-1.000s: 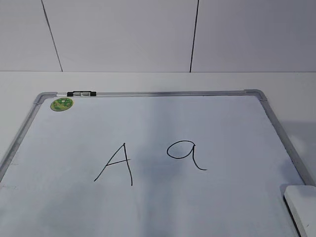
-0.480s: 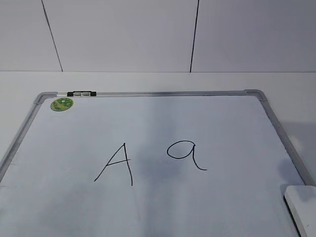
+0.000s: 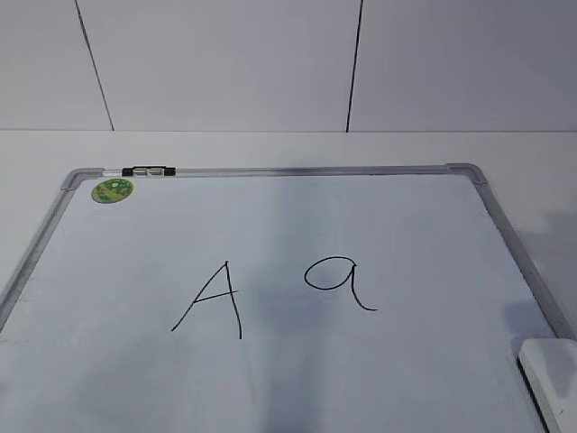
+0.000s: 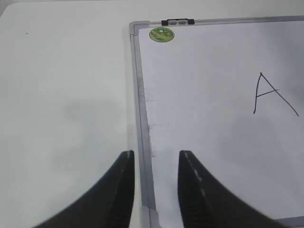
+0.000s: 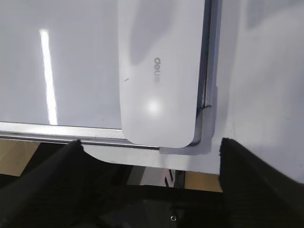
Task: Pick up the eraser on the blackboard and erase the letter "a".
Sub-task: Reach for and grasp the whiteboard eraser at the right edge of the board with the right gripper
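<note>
The blackboard (image 3: 288, 379), a white board with a grey frame, lies flat on the table. The thin black letter "a" (image 3: 339, 280) is drawn right of centre, beside a capital "A" (image 3: 212, 300). The white eraser (image 3: 552, 379) lies on the board's near right corner; it also shows in the right wrist view (image 5: 159, 71), with a small grey mark on top. My right gripper (image 5: 149, 145) is open, hovering just off the eraser's near end and the board's corner. My left gripper (image 4: 156, 156) is open and empty above the board's left frame rail (image 4: 141, 118).
A round green sticker (image 3: 113, 189) and a black-and-silver clip (image 3: 151, 170) sit at the board's far left corner. White table (image 3: 288, 149) surrounds the board. The table's near edge (image 5: 142, 161) lies right by the right gripper.
The eraser still sits at the frame's right edge and the shadow near it has shifted. The letters and board are unchanged.
</note>
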`<state>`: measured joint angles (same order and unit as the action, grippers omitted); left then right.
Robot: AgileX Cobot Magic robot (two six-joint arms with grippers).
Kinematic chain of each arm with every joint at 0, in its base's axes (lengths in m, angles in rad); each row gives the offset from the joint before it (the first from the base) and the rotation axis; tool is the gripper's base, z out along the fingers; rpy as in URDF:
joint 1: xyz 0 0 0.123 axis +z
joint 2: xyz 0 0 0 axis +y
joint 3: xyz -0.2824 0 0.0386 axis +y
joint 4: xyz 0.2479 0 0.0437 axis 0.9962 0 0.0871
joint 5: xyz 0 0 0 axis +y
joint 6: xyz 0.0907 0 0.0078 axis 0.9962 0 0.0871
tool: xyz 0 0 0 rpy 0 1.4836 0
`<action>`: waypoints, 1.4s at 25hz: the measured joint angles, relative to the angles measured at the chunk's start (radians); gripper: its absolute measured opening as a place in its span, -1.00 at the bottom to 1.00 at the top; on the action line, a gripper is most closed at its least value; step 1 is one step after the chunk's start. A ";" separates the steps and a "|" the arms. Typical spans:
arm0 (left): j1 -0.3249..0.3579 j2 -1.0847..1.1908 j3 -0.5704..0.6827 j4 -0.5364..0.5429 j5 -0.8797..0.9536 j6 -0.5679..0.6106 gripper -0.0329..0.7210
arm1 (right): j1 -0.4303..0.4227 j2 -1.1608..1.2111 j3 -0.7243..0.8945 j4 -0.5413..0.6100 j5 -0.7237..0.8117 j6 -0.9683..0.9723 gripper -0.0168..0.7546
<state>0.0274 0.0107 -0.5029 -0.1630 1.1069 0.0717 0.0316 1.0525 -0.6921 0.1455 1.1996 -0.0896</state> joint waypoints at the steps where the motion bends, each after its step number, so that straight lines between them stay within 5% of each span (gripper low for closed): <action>1: 0.000 0.000 0.000 0.000 0.000 0.000 -0.29 | 0.000 0.017 0.000 0.000 -0.007 0.001 0.81; 21: 0.000 0.000 0.000 0.000 0.000 0.000 -0.28 | 0.004 0.154 -0.004 -0.002 -0.138 -0.029 0.79; 29: 0.000 0.000 0.000 0.000 0.000 0.000 -0.28 | 0.137 0.227 -0.004 -0.073 -0.160 0.044 0.78; 35: 0.000 0.000 0.000 0.000 0.000 0.000 -0.28 | 0.160 0.236 -0.004 -0.101 -0.183 0.118 0.77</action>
<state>0.0274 0.0107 -0.5029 -0.1630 1.1069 0.0717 0.1916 1.2884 -0.6957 0.0441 1.0165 0.0285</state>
